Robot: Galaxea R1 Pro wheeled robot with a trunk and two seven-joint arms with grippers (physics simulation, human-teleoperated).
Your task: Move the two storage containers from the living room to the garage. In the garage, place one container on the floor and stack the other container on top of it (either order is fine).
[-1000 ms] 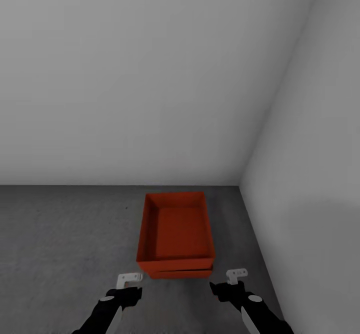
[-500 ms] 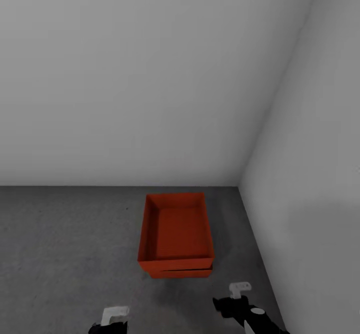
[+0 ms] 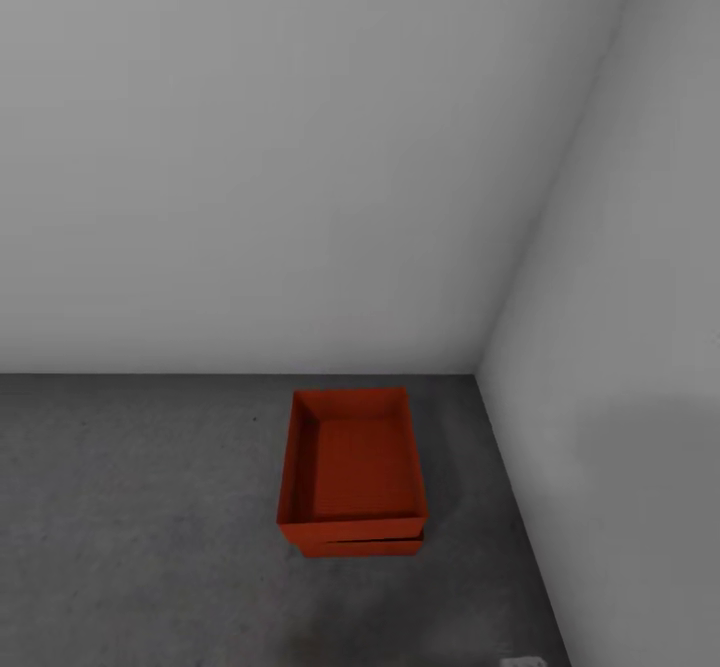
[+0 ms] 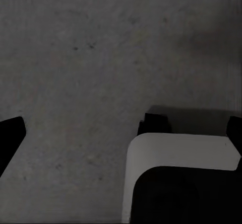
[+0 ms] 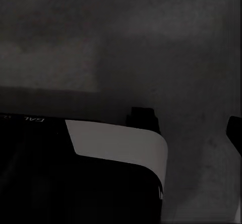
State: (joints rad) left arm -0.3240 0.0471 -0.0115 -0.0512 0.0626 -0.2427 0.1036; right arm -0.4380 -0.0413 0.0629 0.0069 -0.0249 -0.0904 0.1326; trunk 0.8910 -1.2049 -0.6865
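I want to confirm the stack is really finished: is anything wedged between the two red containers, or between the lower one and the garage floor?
Nothing visible. The upper container sits nested on the lower container, whose edge shows just beneath its near wall, slightly askew. The lower one rests directly on the concrete floor near the corner.

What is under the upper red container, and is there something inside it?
Under the upper container sits the second container, on the concrete floor; just its front edge shows, the rest is covered. The upper container looks empty inside.
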